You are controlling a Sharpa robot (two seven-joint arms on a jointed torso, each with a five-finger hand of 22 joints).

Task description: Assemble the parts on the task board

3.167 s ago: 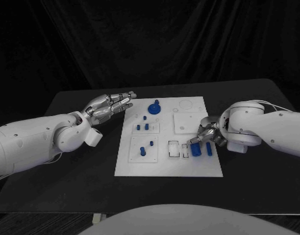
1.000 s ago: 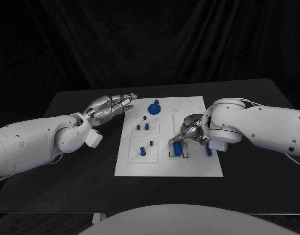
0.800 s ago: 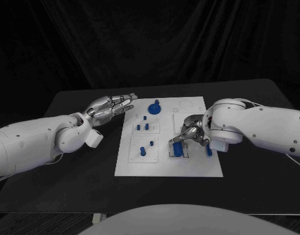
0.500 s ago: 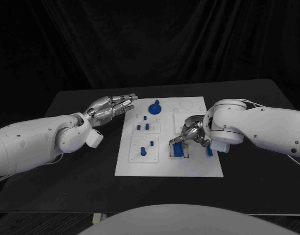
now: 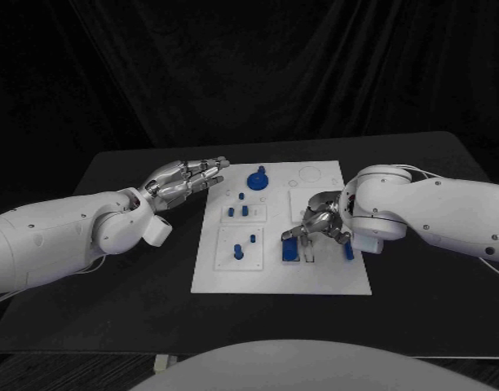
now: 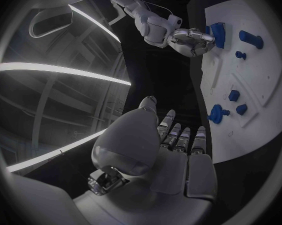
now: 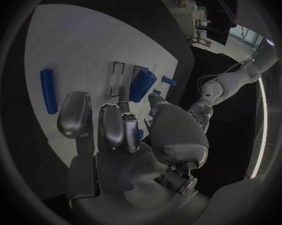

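Note:
The white task board (image 5: 275,273) lies mid-table. My right hand (image 5: 323,221) hovers over its near right part. Thumb and a fingertip (image 7: 123,92) close on the end of a blue block (image 5: 289,252), which leans tilted at the rectangular slots (image 7: 119,71). The left wrist view shows the same block (image 6: 216,34) at the right hand (image 6: 190,39). A blue bar (image 5: 348,248) lies flat by the board's right edge, also seen as the bar (image 7: 48,90). My left hand (image 5: 183,179) floats beside the board's far left corner, fingers apart, holding nothing.
A blue knobbed piece (image 5: 258,177) stands at the far middle of the board. Small blue pegs (image 5: 238,211) and two more blue pieces (image 5: 243,247) stand in the left panels. Bare black table (image 5: 108,293) surrounds the board.
My right hand has carried the blue block from the board's right edge leftward to the slots. The blue bar stays behind. The left hand has held still.

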